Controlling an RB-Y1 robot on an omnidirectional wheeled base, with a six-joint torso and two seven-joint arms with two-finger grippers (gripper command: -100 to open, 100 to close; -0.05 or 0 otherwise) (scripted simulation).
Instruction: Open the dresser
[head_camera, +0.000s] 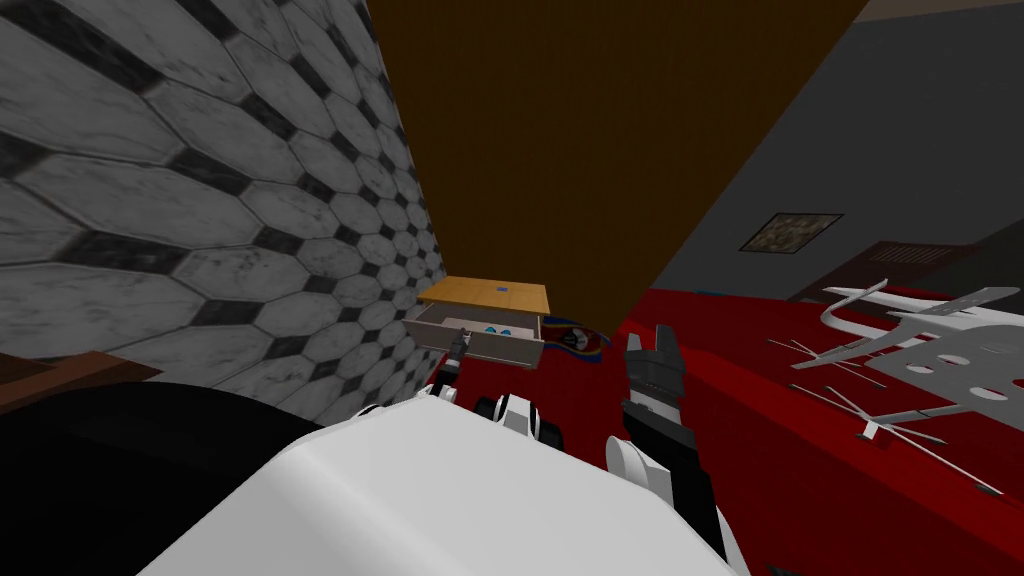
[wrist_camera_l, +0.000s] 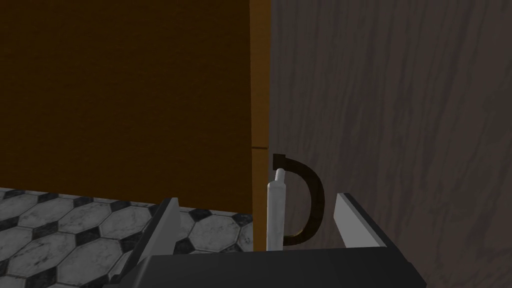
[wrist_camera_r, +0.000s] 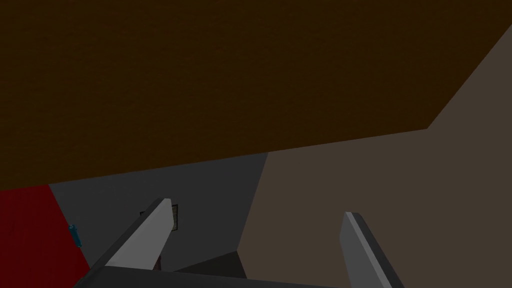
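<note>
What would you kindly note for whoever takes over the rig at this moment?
Left gripper: open, fingers either side of the dark curved handle, not clamped.
Right gripper: open, idle at my right.
Dresser is ahead of me; its drawer is pulled partly out.
Left to do: if more opening is wanted, close on the handle and pull further.

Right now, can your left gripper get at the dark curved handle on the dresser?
Probably yes: the left gripper is open, and the handle sits between its two fingers, on the grey drawer front.
</note>
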